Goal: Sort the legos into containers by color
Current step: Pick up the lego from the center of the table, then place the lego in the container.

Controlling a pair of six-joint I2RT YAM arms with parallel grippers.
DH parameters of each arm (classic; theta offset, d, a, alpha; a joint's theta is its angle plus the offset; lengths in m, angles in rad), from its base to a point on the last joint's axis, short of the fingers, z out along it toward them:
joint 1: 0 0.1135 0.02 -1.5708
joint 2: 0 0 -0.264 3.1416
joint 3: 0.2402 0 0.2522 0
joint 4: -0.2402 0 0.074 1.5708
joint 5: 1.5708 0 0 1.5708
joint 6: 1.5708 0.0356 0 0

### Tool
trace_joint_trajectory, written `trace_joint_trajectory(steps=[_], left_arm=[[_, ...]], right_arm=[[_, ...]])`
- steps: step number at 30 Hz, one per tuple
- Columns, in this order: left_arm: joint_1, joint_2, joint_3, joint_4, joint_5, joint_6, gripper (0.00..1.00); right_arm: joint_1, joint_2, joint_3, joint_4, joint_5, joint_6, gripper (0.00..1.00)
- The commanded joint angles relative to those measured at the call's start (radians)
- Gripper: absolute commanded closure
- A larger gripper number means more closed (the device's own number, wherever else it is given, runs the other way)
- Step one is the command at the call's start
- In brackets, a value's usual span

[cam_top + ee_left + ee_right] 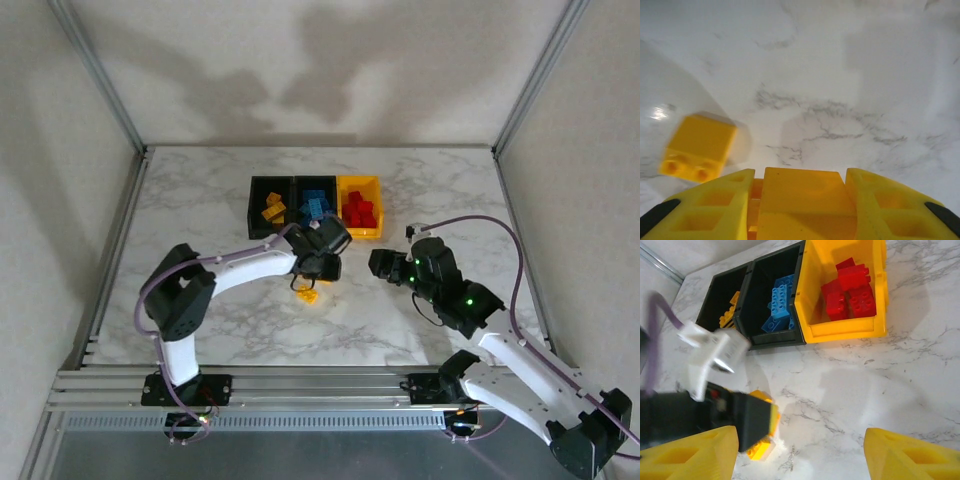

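Right now the left gripper (799,172) is low over the marble table (200,200), near the middle and on the near side of the three bins. Its yellow fingers (715,205) flank a yellow brick (802,200) very closely on both sides. They are clenched on it. A second yellow brick (699,147) lies on the table just to the left of that finger pair, apart from it and with its studs showing on one face.

The right gripper (800,440) hovers to the right of the left one, well apart from the bins. Its fingers (695,455) are spread wide with bare table between them.

At the far middle of the table the bins stand side by side, touching. The left black bin (254,210) holds yellow bricks (273,208). The middle black bin (775,338) holds blue bricks (777,310). The yellow bin (845,330) on the right holds red bricks (850,290).
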Motion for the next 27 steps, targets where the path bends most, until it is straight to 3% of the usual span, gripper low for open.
trace_joint_trajectory(steps=[1,7,11,19,27], left_arm=[[0.067,-0.096,0.045,-0.043,-0.057,0.007,0.72],[0.23,-0.148,0.073,-0.046,-0.129,0.017,0.71],[0.332,-0.105,0.111,-0.013,-0.133,0.027,0.71],[0.43,0.13,0.317,-0.026,-0.199,0.054,0.71],[0.487,0.316,0.495,-0.037,-0.171,0.051,0.69]], right_arm=[[-0.003,-0.003,-0.022,0.028,-0.071,-0.006,0.32],[0.004,0.106,-0.008,0.125,-0.152,-0.021,0.33],[0.007,0.151,0.008,0.164,-0.165,-0.025,0.33],[0.012,0.159,0.008,0.165,-0.154,-0.02,0.33],[0.012,0.162,0.009,0.158,-0.144,-0.021,0.33]])
